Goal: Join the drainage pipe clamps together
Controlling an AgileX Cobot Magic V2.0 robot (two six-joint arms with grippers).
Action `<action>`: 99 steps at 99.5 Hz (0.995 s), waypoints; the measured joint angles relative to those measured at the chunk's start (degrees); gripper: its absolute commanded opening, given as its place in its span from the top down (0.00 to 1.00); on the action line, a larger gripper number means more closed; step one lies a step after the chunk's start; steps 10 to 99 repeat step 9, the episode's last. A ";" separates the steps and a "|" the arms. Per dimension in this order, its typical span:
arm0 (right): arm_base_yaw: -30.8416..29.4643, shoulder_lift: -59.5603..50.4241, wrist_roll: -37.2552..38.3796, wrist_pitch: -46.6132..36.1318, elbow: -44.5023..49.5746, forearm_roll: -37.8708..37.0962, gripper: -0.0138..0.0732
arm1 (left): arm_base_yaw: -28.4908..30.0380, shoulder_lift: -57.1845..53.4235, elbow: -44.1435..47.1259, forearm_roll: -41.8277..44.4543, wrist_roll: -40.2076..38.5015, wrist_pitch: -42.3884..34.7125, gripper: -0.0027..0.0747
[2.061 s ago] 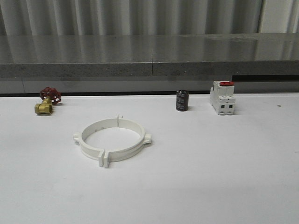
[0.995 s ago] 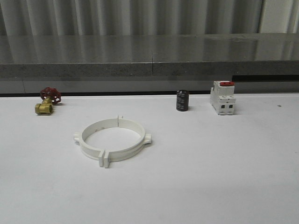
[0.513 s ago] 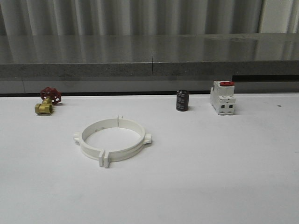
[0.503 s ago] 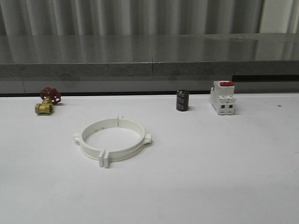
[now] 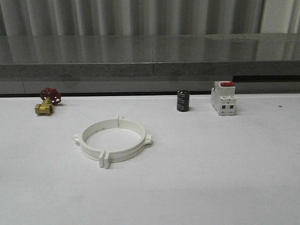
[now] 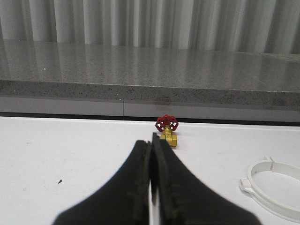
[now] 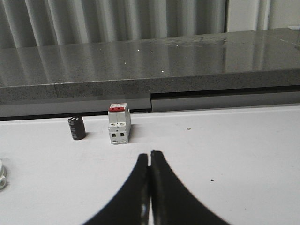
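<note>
Drainage pipe clamps (image 5: 112, 140) seemingly joined, cut off in wrist views; left pincer (image 6: 151, 154), right pincer (image 7: 150, 161) closed, empty

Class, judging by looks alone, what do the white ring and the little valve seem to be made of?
Drainage pipe clamps: likely moulded plastic, matte white, with uniform colour and moulded tabs. Valve: body looks like brass, shiny yellow metal; its red handwheel seems painted, material unclear.
</note>
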 measured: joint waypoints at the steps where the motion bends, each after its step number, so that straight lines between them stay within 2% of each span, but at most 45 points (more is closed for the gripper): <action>1: 0.00 0.00 0.00 0.00 0.00 0.00 0.92 | 0.00 0.00 0.00 0.00 0.00 0.00 0.99; 99: 0.00 0.00 0.00 0.00 0.00 0.00 0.92 | 0.00 0.00 0.00 0.00 0.00 0.00 0.99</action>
